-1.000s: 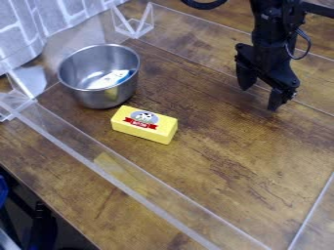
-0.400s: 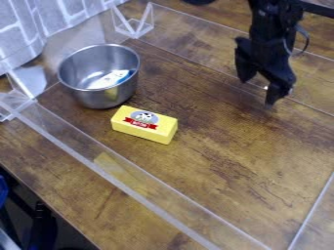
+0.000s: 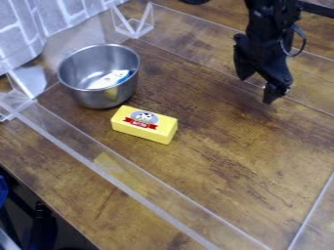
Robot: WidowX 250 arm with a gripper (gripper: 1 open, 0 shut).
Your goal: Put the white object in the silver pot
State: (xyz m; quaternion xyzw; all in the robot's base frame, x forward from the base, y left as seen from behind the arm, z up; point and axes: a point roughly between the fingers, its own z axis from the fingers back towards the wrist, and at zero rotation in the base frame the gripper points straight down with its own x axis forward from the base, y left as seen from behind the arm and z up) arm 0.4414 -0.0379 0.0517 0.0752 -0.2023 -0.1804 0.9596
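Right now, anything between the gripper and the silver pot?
No. In the camera view the stretch from the gripper to the silver pot is bare wooden table. The yellow block lies nearer the camera, off that line.

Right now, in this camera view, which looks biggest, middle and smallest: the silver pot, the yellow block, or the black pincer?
1. Silver pot, clearly the largest.
2. Black pincer and yellow block look about alike in size; the pincer is tall and narrow and hangs farther back, so I won't rank them.
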